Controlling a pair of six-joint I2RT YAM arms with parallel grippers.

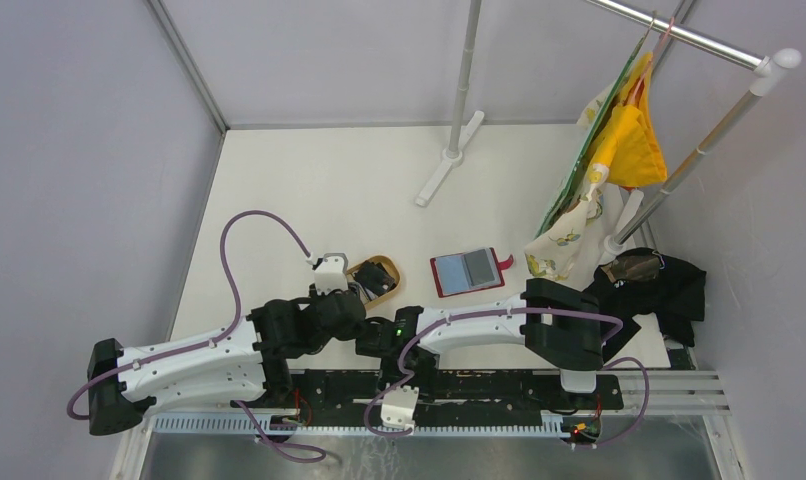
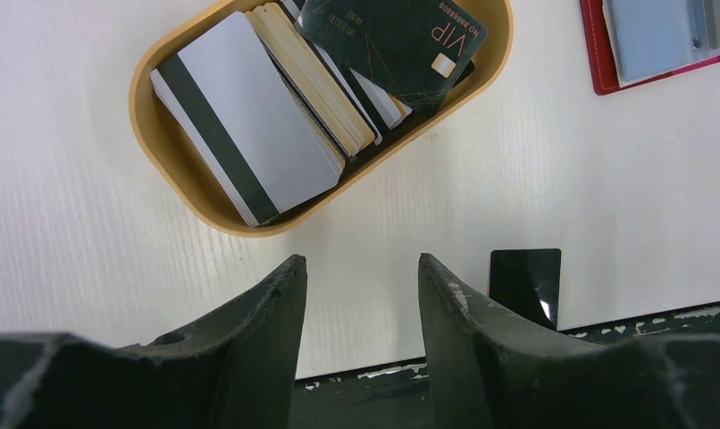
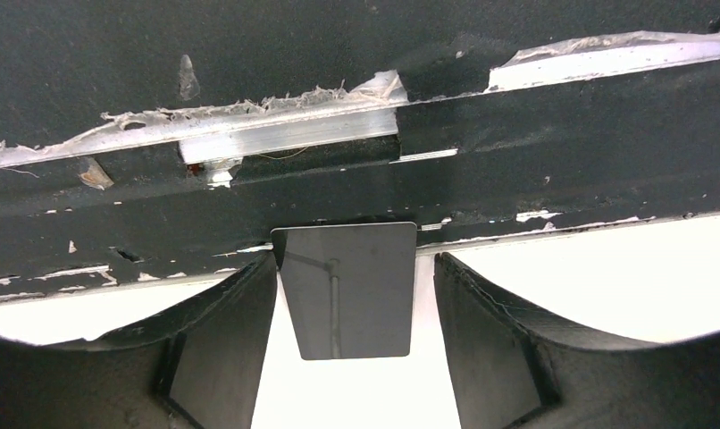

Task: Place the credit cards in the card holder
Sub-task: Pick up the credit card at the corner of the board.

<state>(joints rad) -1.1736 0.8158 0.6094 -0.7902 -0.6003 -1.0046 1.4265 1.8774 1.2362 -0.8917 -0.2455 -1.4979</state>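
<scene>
Early stage: card holder (image 1: pixel 467 271) open; credit cards (image 2: pixel 249 116) stacked in tray (image 2: pixel 240 228) at its 9 o'clock; left end effector (image 2: pixel 361 268) spread, empty; right end effector (image 3: pixel 355 268) spread astride one black card (image 3: pixel 347 304).

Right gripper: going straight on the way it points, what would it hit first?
The right gripper would most likely meet the table on either side of the black card lying flat between its fingers; how far above the card it is remains unclear.
</scene>
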